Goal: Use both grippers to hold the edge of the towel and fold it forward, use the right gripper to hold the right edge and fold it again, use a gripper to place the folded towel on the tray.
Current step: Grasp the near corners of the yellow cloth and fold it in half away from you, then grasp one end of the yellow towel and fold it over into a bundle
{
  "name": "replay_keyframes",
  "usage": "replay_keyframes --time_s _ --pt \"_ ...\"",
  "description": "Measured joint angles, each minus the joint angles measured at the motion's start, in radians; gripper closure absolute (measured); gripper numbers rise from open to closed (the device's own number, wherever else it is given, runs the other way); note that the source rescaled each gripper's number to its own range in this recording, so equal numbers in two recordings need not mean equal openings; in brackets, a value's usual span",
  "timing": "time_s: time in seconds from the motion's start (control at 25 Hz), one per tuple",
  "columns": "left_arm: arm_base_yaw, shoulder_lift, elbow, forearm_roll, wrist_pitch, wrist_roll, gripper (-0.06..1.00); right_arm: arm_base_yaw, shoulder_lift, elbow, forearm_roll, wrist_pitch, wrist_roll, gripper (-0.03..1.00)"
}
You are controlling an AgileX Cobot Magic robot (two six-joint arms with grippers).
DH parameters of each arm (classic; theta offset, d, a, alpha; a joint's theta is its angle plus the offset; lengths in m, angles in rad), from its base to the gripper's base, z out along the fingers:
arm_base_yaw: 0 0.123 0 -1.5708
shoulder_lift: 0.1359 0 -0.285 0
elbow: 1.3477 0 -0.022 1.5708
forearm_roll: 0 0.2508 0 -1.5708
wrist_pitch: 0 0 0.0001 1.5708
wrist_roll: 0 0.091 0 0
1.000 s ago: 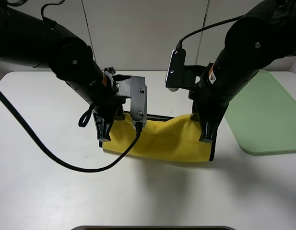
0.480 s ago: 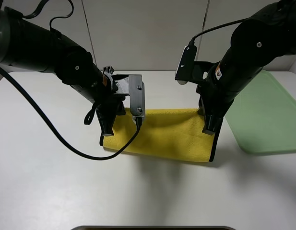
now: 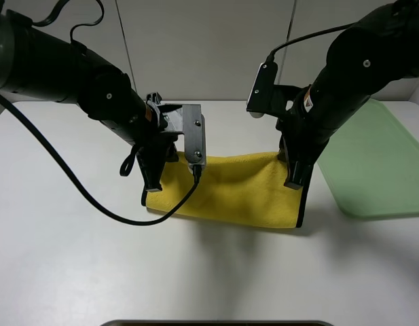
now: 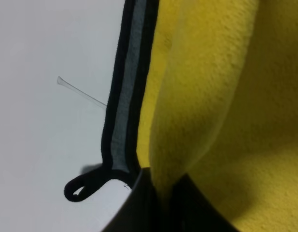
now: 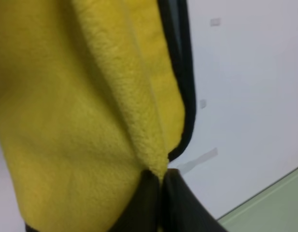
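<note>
Towel (image 3: 229, 193) lies doubled over as a yellow band near the middle of the white desk (image 3: 73, 272), its length running left to right. The left pincer (image 3: 152, 185) is clenched on the cloth at the band's left end. The right pincer (image 3: 294, 180) is clenched on it at the right end. Each wrist view shows a ridge of yellow plush nipped between black jaws. At the left end the black piping (image 4: 124, 96) shows with a grey strip along it, and the small black loop (image 4: 81, 186) is in view just beside the jaws. A black piped edge also runs down the right end. The pale green tray (image 3: 379, 170) sits to the right, apart from the towel.
</note>
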Motion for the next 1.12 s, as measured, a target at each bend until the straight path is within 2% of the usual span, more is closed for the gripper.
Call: replay_keyframes --time_s 0.04,0.08,0.12,0.16,0.2,0.24,0.28,0.36,0.48,0.88,1.12 --pt "0.0 0.0 0.0 0.0 0.003 0.0 0.84 0.0 0.0 0.0 -0.001 -0.005 0.0 0.85" --pt "0.0 0.0 0.0 0.0 0.01 0.0 0.74 0.0 0.0 0.0 -0.003 -0.009 0.003 0.67" --pt "0.0 0.0 0.0 0.0 0.018 0.0 0.63 0.0 0.0 0.0 -0.004 -0.01 0.013 0.42" --pt "0.0 0.0 0.0 -0.005 0.022 -0.003 0.48 0.0 0.0 0.0 -0.008 -0.014 0.029 0.26" --pt "0.0 0.0 0.0 -0.017 0.024 -0.008 0.3 0.0 0.0 0.0 -0.02 -0.017 0.048 0.14" --pt "0.0 0.0 0.0 -0.027 0.02 -0.015 0.17 0.0 0.0 0.0 -0.034 -0.021 0.073 0.07" --pt "0.0 0.0 0.0 -0.033 0.015 -0.018 0.1 0.0 0.0 0.0 -0.046 -0.023 0.095 0.03" --pt "0.0 0.0 0.0 -0.041 0.009 -0.02 0.0 0.0 0.0 0.0 -0.056 -0.032 0.12 -0.01" --pt "0.0 0.0 0.0 -0.046 0.001 -0.022 -0.04 0.0 0.0 0.0 -0.062 -0.04 0.131 -0.02" --pt "0.0 0.0 0.0 -0.049 0.005 -0.045 -0.05 0.0 0.0 0.0 -0.067 -0.042 0.157 -0.03" --pt "0.0 -0.034 0.0 -0.048 0.131 -0.08 -0.06 0.0 0.0 0.0 -0.067 -0.037 0.265 -0.03"
